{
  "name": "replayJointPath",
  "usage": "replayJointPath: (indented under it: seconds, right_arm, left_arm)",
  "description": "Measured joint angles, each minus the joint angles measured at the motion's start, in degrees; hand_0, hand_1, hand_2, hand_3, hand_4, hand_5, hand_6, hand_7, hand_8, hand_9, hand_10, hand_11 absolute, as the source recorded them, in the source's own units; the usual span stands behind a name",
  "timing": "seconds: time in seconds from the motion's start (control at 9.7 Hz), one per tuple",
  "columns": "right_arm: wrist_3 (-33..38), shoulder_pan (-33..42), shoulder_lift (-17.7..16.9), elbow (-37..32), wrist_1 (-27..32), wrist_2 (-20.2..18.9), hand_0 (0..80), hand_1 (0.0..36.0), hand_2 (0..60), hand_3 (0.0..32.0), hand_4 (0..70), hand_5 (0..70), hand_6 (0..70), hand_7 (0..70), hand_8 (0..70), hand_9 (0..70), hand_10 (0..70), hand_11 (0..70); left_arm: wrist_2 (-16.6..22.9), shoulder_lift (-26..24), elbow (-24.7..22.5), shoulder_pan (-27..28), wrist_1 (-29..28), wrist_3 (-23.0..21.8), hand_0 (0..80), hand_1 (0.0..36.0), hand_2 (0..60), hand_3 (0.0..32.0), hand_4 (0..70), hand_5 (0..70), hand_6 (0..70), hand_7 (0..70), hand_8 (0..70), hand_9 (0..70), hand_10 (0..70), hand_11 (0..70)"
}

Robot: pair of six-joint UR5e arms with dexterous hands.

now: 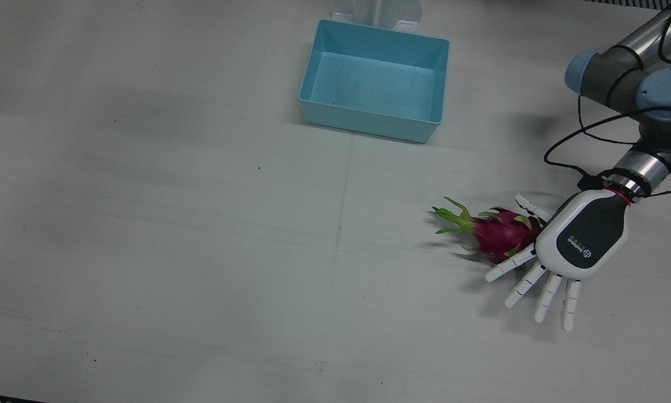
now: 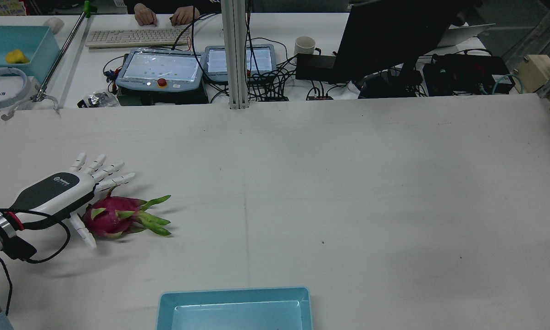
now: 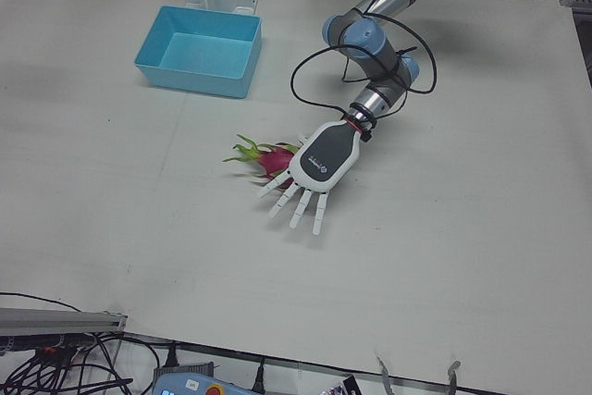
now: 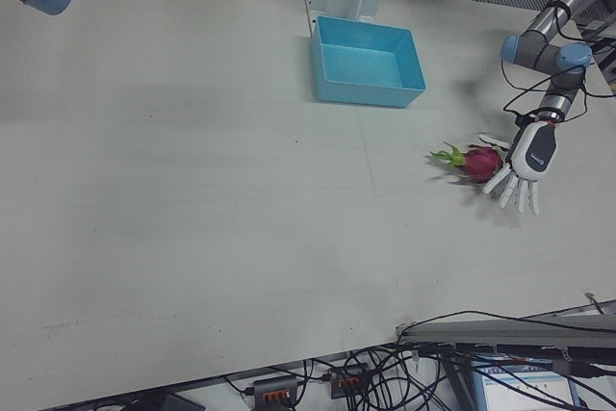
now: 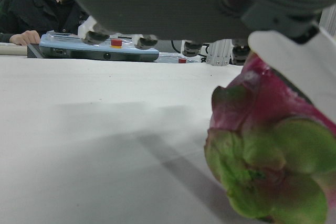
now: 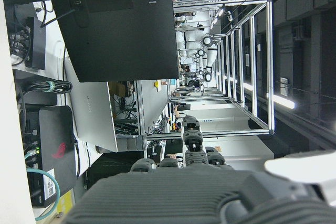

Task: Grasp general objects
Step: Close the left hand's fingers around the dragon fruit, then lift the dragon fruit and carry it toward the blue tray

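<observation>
Step in hand, by my read: pre-grasp. Left hand point(image 1: 584, 240) is palm-down and low over the table point(image 1: 201, 252), fingers point(image 1: 545, 294) spread and straight, holding nothing.

Dragon fruit point(image 1: 500, 234) lies on its side on the table, at the thumb side of the hand, tucked partly under the palm edge. Thumb point(image 1: 531, 208) reaches along the fruit's far side, index finger along its near side, so the red body sits in the fork between them. Whether either one touches the skin, can't tell. The green leafy tips point away from the hand, toward table centre. Left hand view shows the fruit right under the palm, close to the camera.

The remaining fingers stick out past the fruit over bare table, not around it.

Next move calls for, as I judge it: shift the palm sideways over the fruit's body so more fingers bracket it, then curl the fingers and thumb in. The fruit is rounded and may roll off a shallow side pinch. Scales are soft, so grip the body.

Blue bin point(image 1: 375, 78) is well apart from the hand, empty.

Right hand: only its own camera shows it. Fingers are open, nothing visibly held.
</observation>
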Motion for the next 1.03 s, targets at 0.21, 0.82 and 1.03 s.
replayJointPath:
  seconds: [0.21,0.82,1.03]
  right_arm:
    - [0.0,0.0,0.0,0.0,0.0,0.0,0.0,0.0,0.0,0.0,0.0,0.0,0.0,0.0,0.0,0.0,0.0,0.0]
    - [0.0,0.0,0.0,0.0,0.0,0.0,0.0,0.0,0.0,0.0,0.0,0.0,0.0,0.0,0.0,0.0,0.0,0.0]
    - [0.0,0.0,0.0,0.0,0.0,0.0,0.0,0.0,0.0,0.0,0.0,0.0,0.0,0.0,0.0,0.0,0.0,0.0]
  left_arm:
    - [0.0,0.0,0.4,0.0,-0.3,0.4,49.4,13.7,0.0,0.0,9.1,24.2,0.0,3.1,0.0,0.0,0.0,0.0]
    - [0.0,0.0,1.1,0.3,-2.4,1.4,49.6,8.7,0.0,0.0,52.6,67.8,0.4,9.9,0.0,0.5,0.0,0.0]
    - [0.3,0.0,-0.2,0.3,-2.2,0.7,49.0,22.3,51.4,0.0,57.3,66.9,1.8,11.0,0.5,0.8,0.0,0.0]
